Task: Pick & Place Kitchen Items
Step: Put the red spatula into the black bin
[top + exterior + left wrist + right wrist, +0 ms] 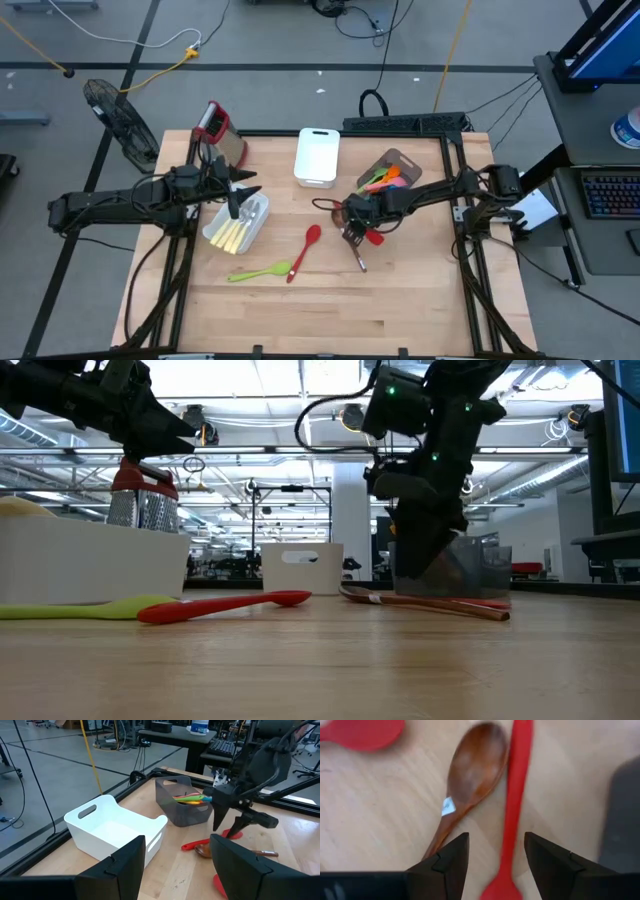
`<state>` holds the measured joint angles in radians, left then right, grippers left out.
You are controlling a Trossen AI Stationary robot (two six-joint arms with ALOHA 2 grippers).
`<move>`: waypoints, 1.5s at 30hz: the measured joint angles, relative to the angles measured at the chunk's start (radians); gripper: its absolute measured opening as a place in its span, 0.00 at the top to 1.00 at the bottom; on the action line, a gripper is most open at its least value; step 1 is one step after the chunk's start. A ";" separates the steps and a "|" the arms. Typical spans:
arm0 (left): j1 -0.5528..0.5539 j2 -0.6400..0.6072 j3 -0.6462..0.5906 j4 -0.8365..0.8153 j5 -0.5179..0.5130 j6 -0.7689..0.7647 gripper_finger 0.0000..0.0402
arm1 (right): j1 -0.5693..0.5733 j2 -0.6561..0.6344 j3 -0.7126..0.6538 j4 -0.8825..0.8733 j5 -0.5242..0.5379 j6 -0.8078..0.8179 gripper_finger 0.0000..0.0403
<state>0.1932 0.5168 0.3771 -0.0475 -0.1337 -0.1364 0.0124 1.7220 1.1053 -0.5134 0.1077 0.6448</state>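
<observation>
My right gripper (352,233) is open and points down, low over the table's middle. In the right wrist view its fingers (451,861) stand on either side of a red utensil's slim handle (514,795). A brown wooden spoon (476,767) lies just beside that handle, flat on the table, and also shows in the low view (430,603). A red spoon (305,250) and a green spoon (258,271) lie flat nearer the front. My left gripper (240,196) is open and empty above a white bin (256,228) of pale-yellow-handled cutlery (233,236).
An empty white bin (317,156) stands at the far middle. A grey bin (403,163) with colourful utensils (382,179) stands just behind my right gripper. A steel grater with a red top (216,130) stands at the far left. Bare wood lies along the near edge.
</observation>
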 joint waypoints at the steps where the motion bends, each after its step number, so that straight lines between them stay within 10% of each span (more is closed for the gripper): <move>1: 0.000 0.000 0.000 0.000 0.000 0.000 0.43 | 0.001 -0.010 0.001 -0.001 0.020 -0.008 0.54; 20: 0.000 0.000 0.000 0.000 -0.021 0.008 0.43 | 0.144 -0.160 0.074 -0.279 0.006 -0.093 0.54; 45: 0.000 0.000 0.000 -0.001 -0.095 0.010 0.43 | 0.124 -0.100 -0.140 0.043 0.045 0.103 0.54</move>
<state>0.1932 0.5170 0.3771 -0.0486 -0.2287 -0.1264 0.1364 1.6221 0.9653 -0.4699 0.1528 0.7474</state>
